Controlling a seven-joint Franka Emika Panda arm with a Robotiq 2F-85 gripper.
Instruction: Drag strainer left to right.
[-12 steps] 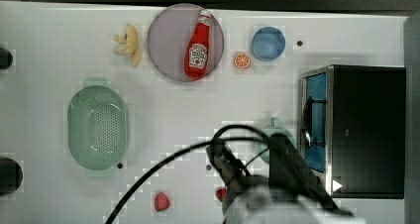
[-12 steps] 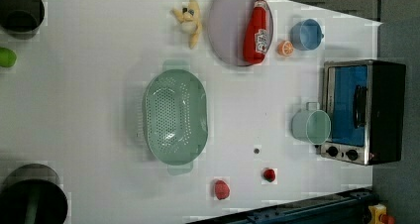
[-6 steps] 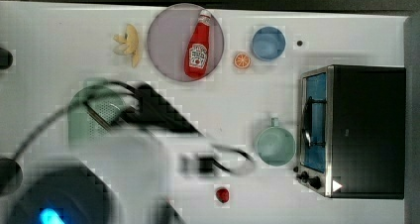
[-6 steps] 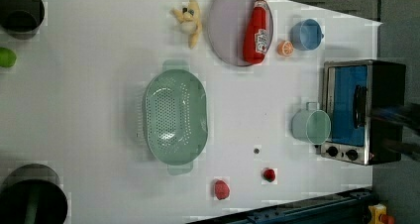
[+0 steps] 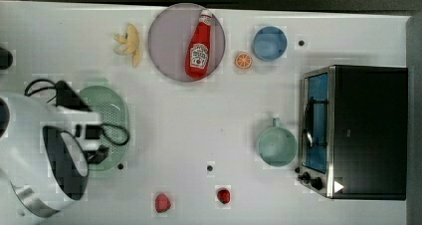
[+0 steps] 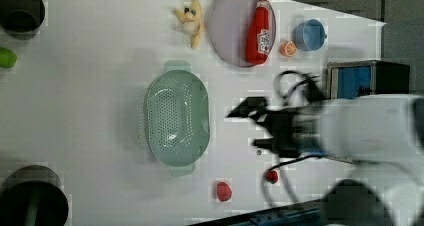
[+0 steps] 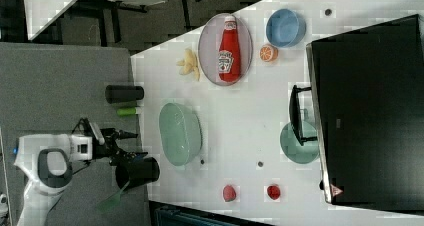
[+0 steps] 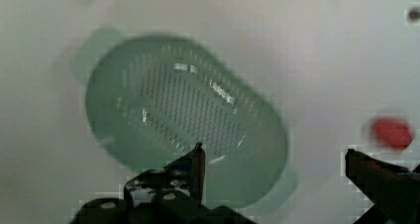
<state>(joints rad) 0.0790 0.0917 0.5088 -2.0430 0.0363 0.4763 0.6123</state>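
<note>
**Supervisor:** Report any readable markings.

**Operator:** I see one label, on the red ketchup bottle [image 5: 199, 45] lying on the round grey plate [image 5: 169, 41]. It is white with dark print, and I cannot read the wording. The toaster oven [image 5: 368, 130] carries a small white triangle mark at one corner.

**Supervisor:** Arm and hand?

**Operator:** In the top view the white arm enters from the top view's left, above the desk [image 5: 199, 120], and covers part of the strainer [image 5: 110, 105]. In the wrist view the hand [image 8: 275, 157] hangs above the strainer [image 8: 185, 117], pointing down at it. Its two fingers [image 8: 197, 162] stand spread wide apart, with nothing between them and no contact.

**Supervisor:** Strainer location?

**Operator:** It sits flat on the desk, open side up, at the top view's left. It is well apart from the green mug [image 5: 276, 145] beside the oven. A blue bowl [image 5: 269, 43] and an orange half [image 5: 243, 60] lie near the plate.
</note>
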